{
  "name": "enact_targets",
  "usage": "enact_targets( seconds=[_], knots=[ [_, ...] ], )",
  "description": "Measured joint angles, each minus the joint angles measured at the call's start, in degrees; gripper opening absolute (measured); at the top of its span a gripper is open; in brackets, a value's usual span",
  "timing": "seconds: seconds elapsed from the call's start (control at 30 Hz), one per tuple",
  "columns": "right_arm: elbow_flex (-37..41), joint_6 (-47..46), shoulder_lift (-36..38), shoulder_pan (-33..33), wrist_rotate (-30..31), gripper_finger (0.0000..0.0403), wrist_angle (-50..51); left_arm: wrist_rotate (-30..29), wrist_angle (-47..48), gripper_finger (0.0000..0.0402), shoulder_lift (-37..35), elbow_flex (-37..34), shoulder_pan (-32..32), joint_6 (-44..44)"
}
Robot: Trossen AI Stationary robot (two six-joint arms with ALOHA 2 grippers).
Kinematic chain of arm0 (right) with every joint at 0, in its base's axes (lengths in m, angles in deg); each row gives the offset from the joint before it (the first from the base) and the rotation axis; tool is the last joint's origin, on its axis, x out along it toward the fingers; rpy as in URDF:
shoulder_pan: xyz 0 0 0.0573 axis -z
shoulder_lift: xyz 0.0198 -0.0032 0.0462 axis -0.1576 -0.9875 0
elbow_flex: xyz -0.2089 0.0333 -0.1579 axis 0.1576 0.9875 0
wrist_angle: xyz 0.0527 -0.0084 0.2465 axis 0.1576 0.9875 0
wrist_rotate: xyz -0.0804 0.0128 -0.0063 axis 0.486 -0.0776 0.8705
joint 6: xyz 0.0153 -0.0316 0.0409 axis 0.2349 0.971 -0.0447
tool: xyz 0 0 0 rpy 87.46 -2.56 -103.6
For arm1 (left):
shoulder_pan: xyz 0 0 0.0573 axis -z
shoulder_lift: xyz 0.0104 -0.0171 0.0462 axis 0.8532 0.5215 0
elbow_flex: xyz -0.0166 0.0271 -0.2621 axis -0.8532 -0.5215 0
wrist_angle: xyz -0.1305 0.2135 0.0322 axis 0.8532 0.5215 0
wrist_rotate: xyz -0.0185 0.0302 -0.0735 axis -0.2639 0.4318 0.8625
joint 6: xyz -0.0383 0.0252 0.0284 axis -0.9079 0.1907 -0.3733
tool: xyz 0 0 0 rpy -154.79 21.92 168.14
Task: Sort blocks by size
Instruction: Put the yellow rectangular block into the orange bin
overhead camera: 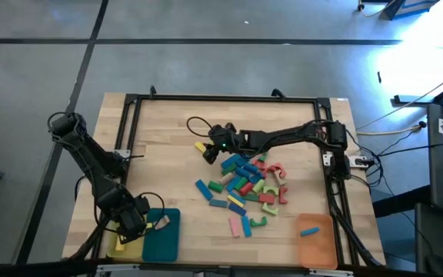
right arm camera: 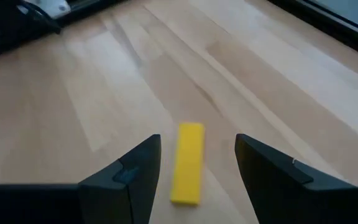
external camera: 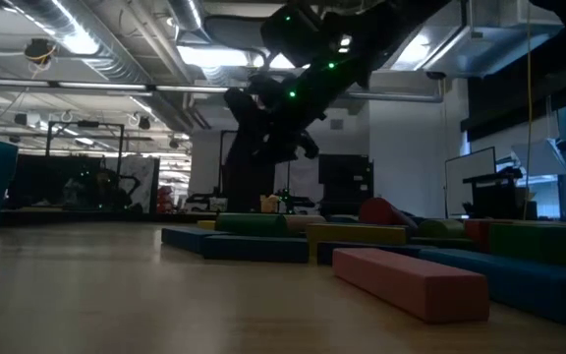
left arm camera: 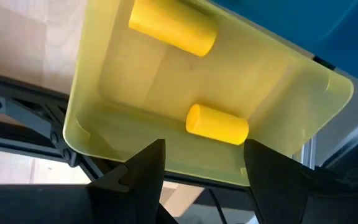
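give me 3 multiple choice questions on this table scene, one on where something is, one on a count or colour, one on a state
1. Where is the left gripper?
A. over the yellow tray
B. over the orange tray
C. over the block pile

2. How many yellow blocks lie in the yellow tray?
A. none
B. two
C. five

3. How do the right gripper's fingers stand?
A. shut on a red block
B. open on either side of a yellow bar
C. shut and empty

Answers:
1 A: the high view shows it at the table's near left corner, above the yellow tray, beside the teal tray.
2 B: the left wrist view shows two yellow blocks lying inside.
3 B: the right wrist view shows the yellow bar flat on the table, with a gap on each side.
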Motion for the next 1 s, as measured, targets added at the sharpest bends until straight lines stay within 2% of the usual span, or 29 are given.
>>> enact_targets(
  seconds=[0.47, 0.67, 1.0],
  knots=[
    [0.0, 0.0, -6.0, 0.0, 0.0, 0.0209, -3.6, -0.6, -1.4, 0.0198, 0.0, 0.0, 0.0, -1.6],
    [-0.1, 1.9, -7.3, -1.2, -1.4, 0.0209, -8.2, -1.1, -1.4, 0.0198, 0.0, 0.0, 0.0, -1.5],
    [0.0, 3.1, -9.8, -1.8, 2.0, 0.0209, -8.8, -2.4, -1.4, 0.0198, 0.0, 0.0, 0.0, -2.8]
  ],
)
